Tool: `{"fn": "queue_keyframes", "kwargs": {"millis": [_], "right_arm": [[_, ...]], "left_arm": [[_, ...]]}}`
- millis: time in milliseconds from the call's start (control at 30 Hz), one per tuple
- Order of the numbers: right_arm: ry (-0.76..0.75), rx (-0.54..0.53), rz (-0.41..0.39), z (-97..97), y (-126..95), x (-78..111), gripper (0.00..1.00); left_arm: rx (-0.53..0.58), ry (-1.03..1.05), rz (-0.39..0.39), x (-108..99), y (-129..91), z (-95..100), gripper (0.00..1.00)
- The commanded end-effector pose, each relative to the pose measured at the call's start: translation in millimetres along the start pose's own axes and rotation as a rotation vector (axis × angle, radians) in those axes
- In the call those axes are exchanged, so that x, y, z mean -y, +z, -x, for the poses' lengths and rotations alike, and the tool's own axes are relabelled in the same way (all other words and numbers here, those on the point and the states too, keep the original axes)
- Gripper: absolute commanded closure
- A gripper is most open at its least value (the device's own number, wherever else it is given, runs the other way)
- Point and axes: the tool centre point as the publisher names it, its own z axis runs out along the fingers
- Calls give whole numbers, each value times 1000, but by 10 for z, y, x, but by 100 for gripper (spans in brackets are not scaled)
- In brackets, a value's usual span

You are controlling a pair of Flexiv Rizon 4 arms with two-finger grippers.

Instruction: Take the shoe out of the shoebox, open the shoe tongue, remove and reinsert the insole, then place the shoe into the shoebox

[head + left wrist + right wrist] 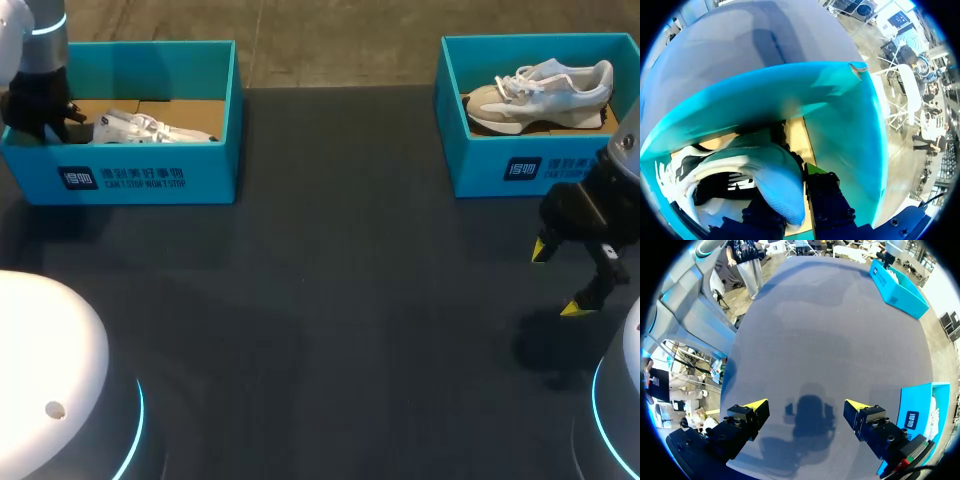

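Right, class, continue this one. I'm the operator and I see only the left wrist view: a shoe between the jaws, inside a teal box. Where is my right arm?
Observer: Your right arm hangs over the bare table, in front of a second shoebox at the right side.
Operator: Are the right jaws holding anything?
Observer: No. The right wrist view shows them open, with only their shadow on the table below.
Operator: Is that second shoebox empty?
Observer: No. A pale shoe with white laces lies in it.
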Motion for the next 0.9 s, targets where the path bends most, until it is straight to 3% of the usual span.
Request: {"fn": "queue_keyframes", "kwargs": {"millis": [33, 233, 300, 400, 433, 467, 633, 900], "right_arm": [[1, -1, -4, 6, 9, -6, 0], [1, -1, -4, 6, 9, -6, 0], [1, -1, -4, 6, 9, -6, 0], [1, -1, -4, 6, 9, -6, 0], [1, -1, -4, 6, 9, -6, 0], [1, -1, -4, 6, 9, -6, 0], [1, -1, -4, 6, 9, -6, 0], [1, -1, -4, 6, 9, -6, 0]], "left_arm": [[-13, 6, 0, 32, 11, 52, 100], [-17, 10, -11, 20, 46, 78, 98], [-13, -1, -11, -4, 43, 54, 57], [-10, -4, 2, -16, 3, 36, 53], [-10, -6, 5, -24, -7, 34, 48], [-9, -8, 7, -31, -17, 33, 33], [20, -26, 34, -85, -131, 39, 10], [75, -67, 56, -189, -298, 96, 1]]}}
